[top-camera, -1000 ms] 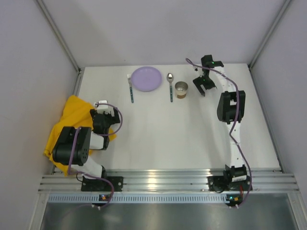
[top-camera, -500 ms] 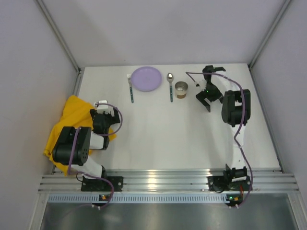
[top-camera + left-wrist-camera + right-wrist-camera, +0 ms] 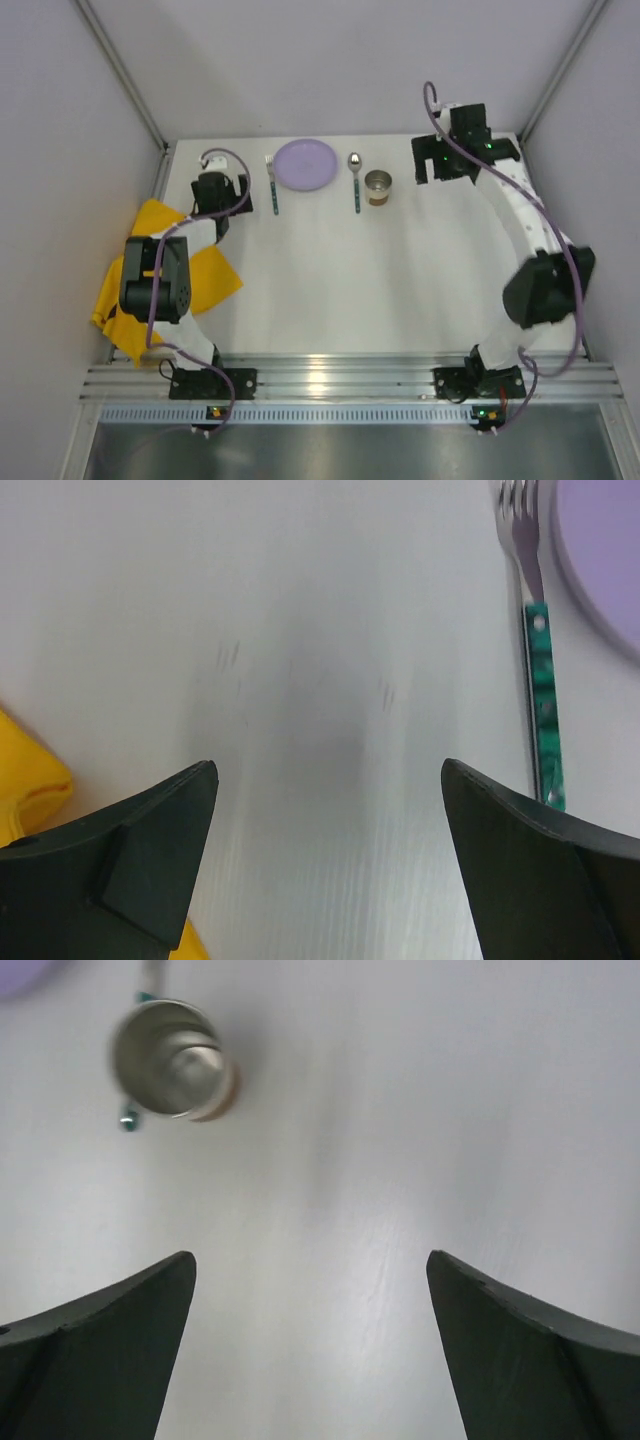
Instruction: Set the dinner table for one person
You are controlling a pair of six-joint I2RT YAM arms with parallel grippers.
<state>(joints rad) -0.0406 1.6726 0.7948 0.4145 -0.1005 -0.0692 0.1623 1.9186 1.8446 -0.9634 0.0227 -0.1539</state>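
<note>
On the white dinner table [image 3: 350,290], a purple plate [image 3: 306,164] lies at the far edge. A green-handled fork [image 3: 273,187] lies left of it and a spoon [image 3: 355,181] right of it. A metal cup [image 3: 378,186] stands right of the spoon. My left gripper [image 3: 217,190] is open and empty, just left of the fork; the left wrist view shows it [image 3: 328,770] over bare table, with the fork [image 3: 540,690] to its right. My right gripper [image 3: 458,158] is open and empty, high above the table to the right of the cup [image 3: 175,1060]; in its wrist view it [image 3: 310,1256] is over bare table.
A crumpled yellow cloth [image 3: 150,265] lies at the table's left edge under the left arm, and its corner shows in the left wrist view [image 3: 30,790]. Grey walls stand close on the left, right and far sides. Aluminium rails [image 3: 330,380] run along the near edge.
My left gripper has moved from over the yellow cloth toward the far edge, next to the fork. My right gripper rose high above the table, staying to the right of the cup.
</note>
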